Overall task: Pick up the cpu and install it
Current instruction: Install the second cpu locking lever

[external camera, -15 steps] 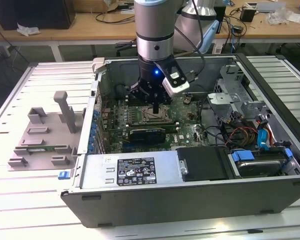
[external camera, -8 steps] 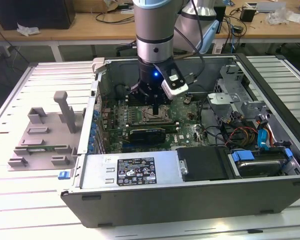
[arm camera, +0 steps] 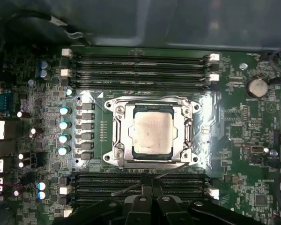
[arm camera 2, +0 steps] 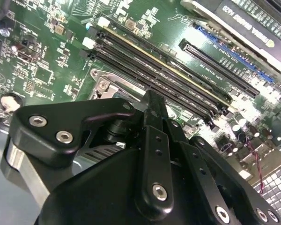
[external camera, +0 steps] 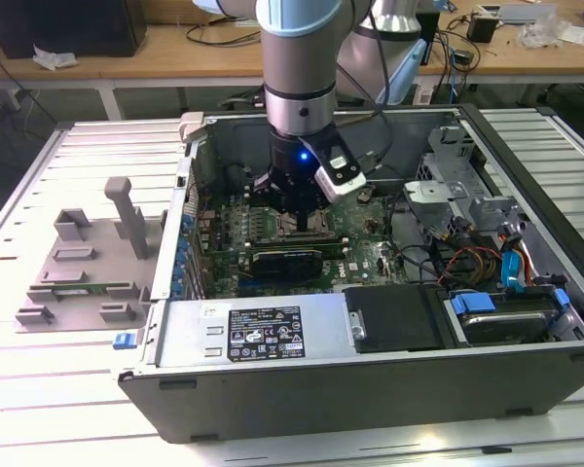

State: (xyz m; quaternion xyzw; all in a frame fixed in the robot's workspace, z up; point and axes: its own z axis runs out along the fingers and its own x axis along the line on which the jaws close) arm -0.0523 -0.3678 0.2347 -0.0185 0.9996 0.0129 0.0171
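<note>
Already the cpu (arm camera: 152, 133) sits in the motherboard (arm camera: 234, 136) socket (arm camera: 119, 136).

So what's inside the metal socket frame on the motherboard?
The cpu lies flat inside the socket, silvery top up. Whatever is beneath it is covered.

No print can be read with certainty. The black label (external camera: 264, 334) on the power supply and the expansion card's (arm camera 2: 257, 23) white lettering are illegible.
</note>
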